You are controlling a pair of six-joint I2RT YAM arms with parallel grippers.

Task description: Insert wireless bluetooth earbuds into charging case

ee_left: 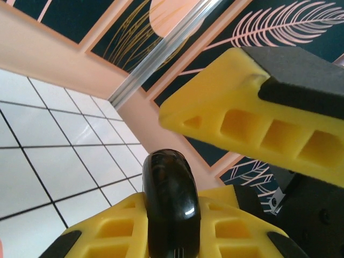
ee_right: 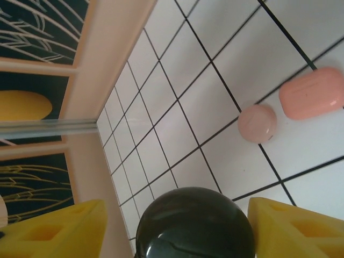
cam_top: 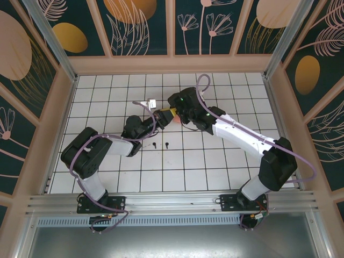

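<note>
No lettering, brand, number or sign is legible. A small white tag [cam_top: 152, 102] just beyond the left gripper [cam_top: 163, 114] jaws is too small to read.

Partly seen items
Black case [ee_left: 171, 204]: lower part cut off at picture edge; black earbuds [cam_top: 155, 145]: too small for detail.

A boxed-in robot test cell: white gridded table [cam_top: 215, 161], aluminium frame rail [cam_top: 172, 200], leaf-patterned wall panels [cam_top: 140, 27].
</note>
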